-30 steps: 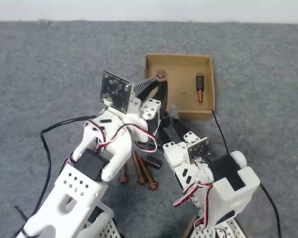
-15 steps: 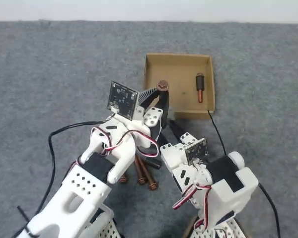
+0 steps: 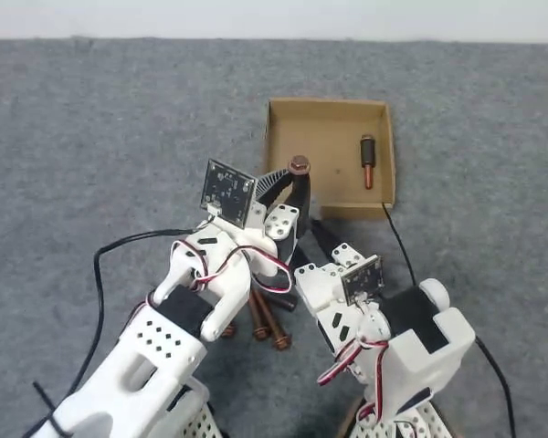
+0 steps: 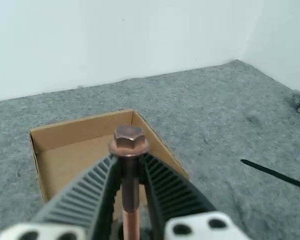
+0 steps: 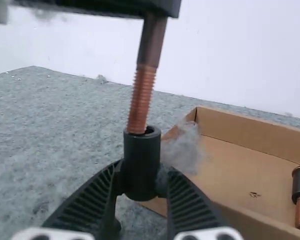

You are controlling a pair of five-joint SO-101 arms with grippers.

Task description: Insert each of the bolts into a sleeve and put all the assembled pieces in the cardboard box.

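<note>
one cardboard box, one assembled piece, four separate bolts and two sleeves.

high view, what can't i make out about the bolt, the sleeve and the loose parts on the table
High view: the sleeve lies under the left arm, hidden.
High view: that arm covers part of the loose bolts; count unclear.
Right wrist view: the sleeve's wall hides how deep the bolt goes.
</note>
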